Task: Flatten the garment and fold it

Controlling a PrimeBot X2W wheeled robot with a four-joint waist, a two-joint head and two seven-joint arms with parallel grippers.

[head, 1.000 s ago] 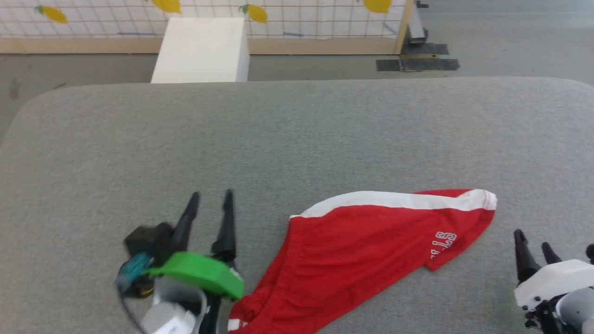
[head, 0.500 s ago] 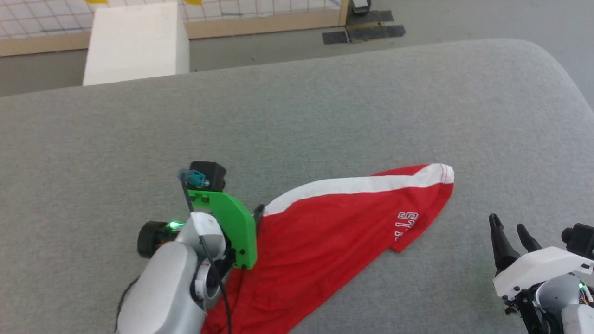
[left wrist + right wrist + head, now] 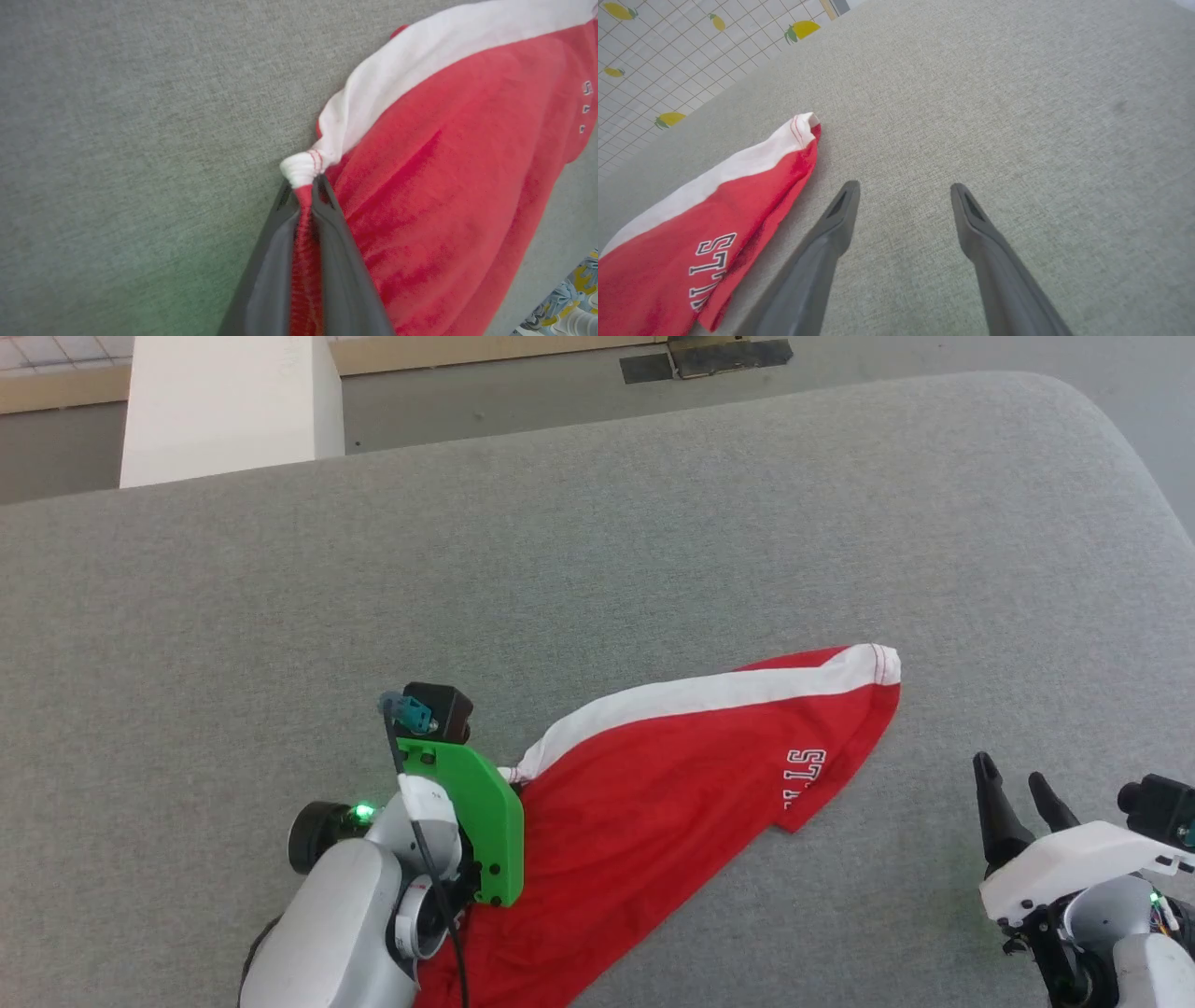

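Head cam looks down from high on my near side over the grey table (image 3: 653, 523), facing far. Left wrist cam sits right up close on the shorts (image 3: 444, 163), aimed along its fingers (image 3: 271, 280). Right wrist cam skims low, farther off, facing far-left. All three share the shorts' white stripe (image 3: 714, 177).

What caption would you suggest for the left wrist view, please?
The left tool pinches the garment at its white-banded corner, grey surface alongside.

We see red shorts (image 3: 672, 775) with a white stripe lying crumpled in a wedge on the grey counter (image 3: 653, 523), lettering near one hem, one white corner bunched.
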